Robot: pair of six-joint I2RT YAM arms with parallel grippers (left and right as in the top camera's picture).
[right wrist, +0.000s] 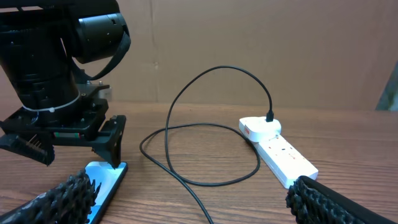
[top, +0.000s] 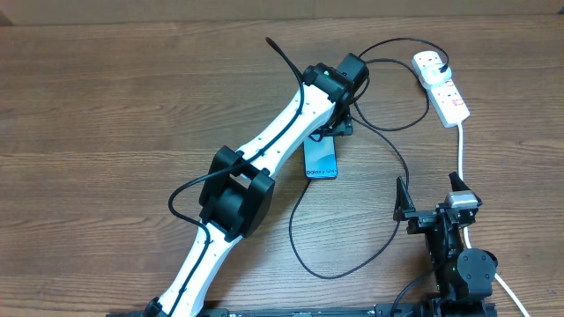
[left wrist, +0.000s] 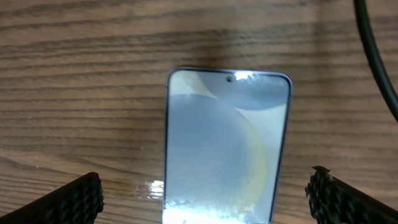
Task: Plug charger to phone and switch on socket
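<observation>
Straddling jaws: the left gripper (left wrist: 205, 180) hangs low over the phone (top: 322, 159) with its fingers spread wide, one beside each long edge. A gap shows on both sides and nothing is pinched.
Phone: it lies flat and screen up on the table (top: 106, 106), about mid-table. Its long axis runs away from the robot, in line with the left wrist's view.
Charger (left wrist: 374, 50): its plug (right wrist: 270, 116) sits in the socket (top: 443, 86), and the cable loops round to the phone's near end.
Socket: it lies far right, well apart from the phone and lengthwise ahead of the right gripper (top: 430, 204). That gripper's jaws are also spread and empty, and its arm looks the nearer one for the switch.
Hard to tell: whether the connector tip is seated in the phone. The left gripper covers the phone's far end from overhead, and the switches are too small to read.
</observation>
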